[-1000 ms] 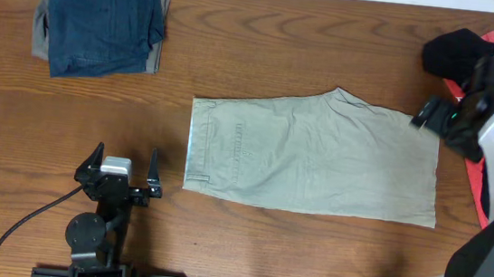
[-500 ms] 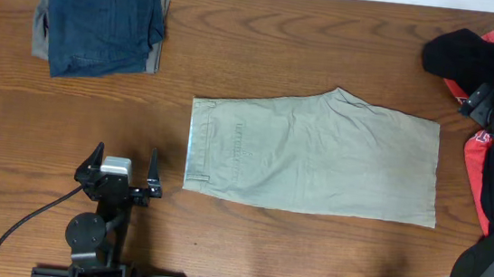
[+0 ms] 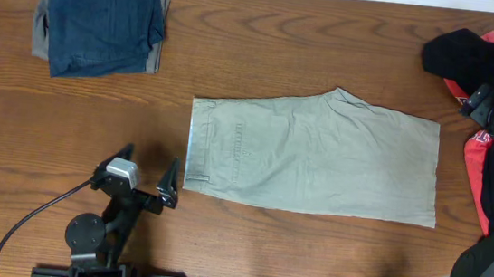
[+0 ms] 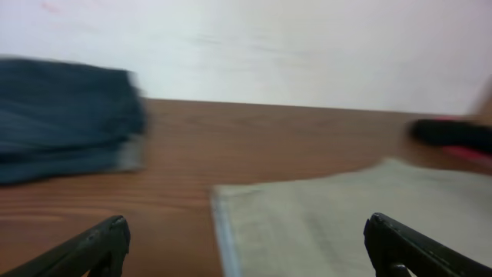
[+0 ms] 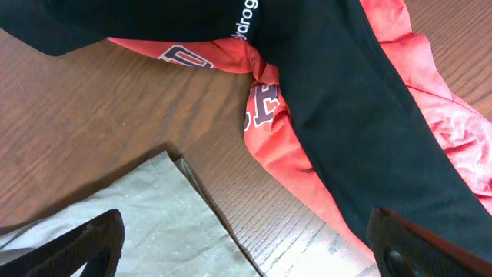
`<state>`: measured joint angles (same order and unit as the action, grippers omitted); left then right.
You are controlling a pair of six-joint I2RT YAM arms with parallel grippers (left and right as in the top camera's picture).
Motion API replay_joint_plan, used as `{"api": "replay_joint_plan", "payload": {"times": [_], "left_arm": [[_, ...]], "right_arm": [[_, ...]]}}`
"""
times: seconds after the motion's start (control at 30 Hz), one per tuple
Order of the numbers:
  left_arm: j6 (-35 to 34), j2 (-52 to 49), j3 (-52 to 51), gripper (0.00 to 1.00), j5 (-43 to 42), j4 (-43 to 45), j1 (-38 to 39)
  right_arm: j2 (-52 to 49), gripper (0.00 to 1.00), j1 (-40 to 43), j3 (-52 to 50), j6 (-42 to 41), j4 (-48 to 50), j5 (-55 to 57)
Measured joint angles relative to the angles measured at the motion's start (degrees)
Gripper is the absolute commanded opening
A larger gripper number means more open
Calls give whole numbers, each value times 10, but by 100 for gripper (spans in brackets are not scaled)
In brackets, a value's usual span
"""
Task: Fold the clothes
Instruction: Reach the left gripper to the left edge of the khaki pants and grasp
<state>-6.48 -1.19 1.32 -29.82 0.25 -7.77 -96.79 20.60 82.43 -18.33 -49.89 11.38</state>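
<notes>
Khaki shorts (image 3: 314,154) lie spread flat in the middle of the table (image 3: 327,64), waistband at one end and leg hem at the other. They appear to be laid leg over leg, so I judge 1 lengthwise fold is done and the crosswise fold is not yet made. Nothing touches them now.

The left gripper (image 3: 150,156) sits near the waistband's near corner, apart from the cloth. Its jaws are spread wide and empty. The left wrist view is blurred, but it shows that waistband edge ahead, between the 2 fingertips.

The right gripper (image 5: 244,231) hangs beyond the hem end of the khaki shorts, over a black top (image 3: 464,52) and a red top (image 3: 478,143) heaped together there. Its jaws are also wide, with nothing between them. In the right wrist view the far hem corner of the khaki shorts lies just beside the red cloth without touching it.

Well apart from the waistband end, toward the far corner, folded navy shorts (image 3: 104,20) rest on another folded piece.

The step in hand looks like the approach for a grasp. The next move calls for each gripper to come down on a corner of 1 end and pinch every layer. Both would then carry that end across to meet the other, keeping the edge straight and clear of the red top.
</notes>
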Motion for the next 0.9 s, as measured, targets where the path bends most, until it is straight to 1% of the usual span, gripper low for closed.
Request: {"api": "replay_joint_plan", "payload": {"times": [0.07, 0.2, 0.33, 0.43, 0.5, 0.57, 0.77, 0.83, 0.9], "left_arm": [[-34, 0, -2, 98, -45, 20, 0], [-83, -2, -6, 98, -113, 99, 0], [-107, -6, 14, 98, -141, 101, 0], [-113, -36, 63, 98, -151, 82, 0], [-111, -80, 114, 98, -154, 46, 0], [-102, -132, 167, 98, -158, -8, 0], [-40, -356, 379, 98, -140, -266, 0], [-18, -420, 443, 98, -114, -351, 4], [2, -483, 502, 98, -68, -420, 16]], "right_arm": [[0, 99, 0, 0, 0, 0, 0], [0, 99, 0, 0, 1, 0, 0], [0, 99, 0, 0, 1, 0, 0], [0, 99, 0, 0, 1, 0, 0], [0, 99, 0, 0, 1, 0, 0], [0, 99, 0, 0, 1, -1, 0], [0, 99, 0, 0, 1, 0, 0], [0, 99, 0, 0, 1, -1, 0], [0, 99, 0, 0, 1, 0, 0]]}}
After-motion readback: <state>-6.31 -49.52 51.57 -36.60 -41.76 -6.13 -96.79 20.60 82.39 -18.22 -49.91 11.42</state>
